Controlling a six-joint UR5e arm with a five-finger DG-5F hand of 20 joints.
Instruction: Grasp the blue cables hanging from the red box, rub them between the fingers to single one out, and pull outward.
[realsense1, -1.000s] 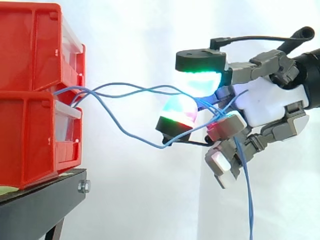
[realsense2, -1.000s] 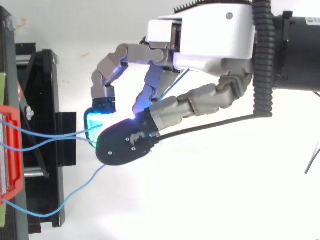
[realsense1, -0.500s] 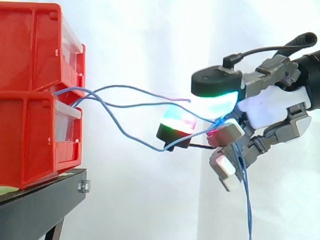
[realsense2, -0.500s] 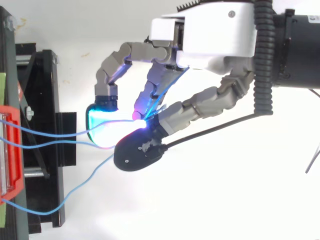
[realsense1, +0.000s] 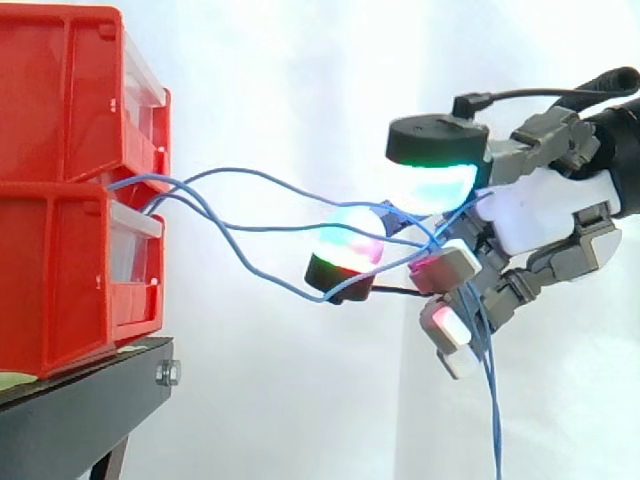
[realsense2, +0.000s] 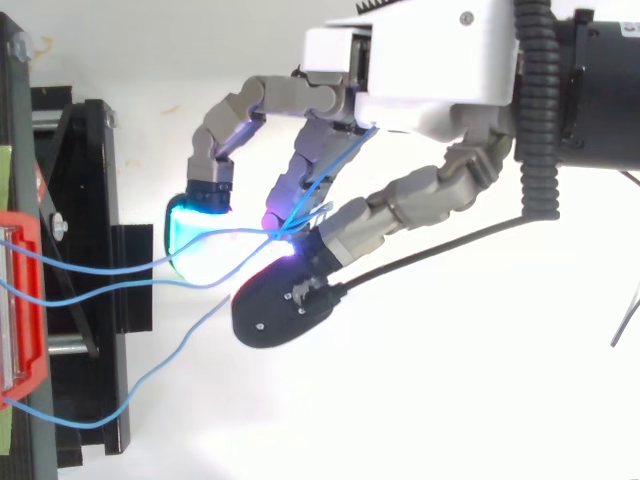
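A: Side view first: where are the blue cables (realsense1: 262, 227)?

B: They come out of the red box (realsense1: 70, 290) on the black stand (realsense1: 90, 385), loop across open air and run into the hand (realsense1: 530, 215). Loose ends hang down below it.

A: And the grip?

B: The fingers are curled in with the thumb opposite. In the top view the strands meet at one spot by the bare fingertip, behind the glowing pads (realsense2: 192, 238), and are not pinched between them. The hand is well apart from the box.

A: One strand or several?

B: Several, as far as I can tell (they cross just behind the pads, so I won't count them).

A: Which step, then?

B: I judge it to be the grasping. The pads are still apart and no single cable is separated out yet.

A: Next?

B: Close the pads on the strands, roll the pads against each other so the extra strands slip free, hold pressure on one, then draw away from the box. The slack loops suggest there is room before anything goes taut. Too hard a pinch would likely drag the whole bundle.
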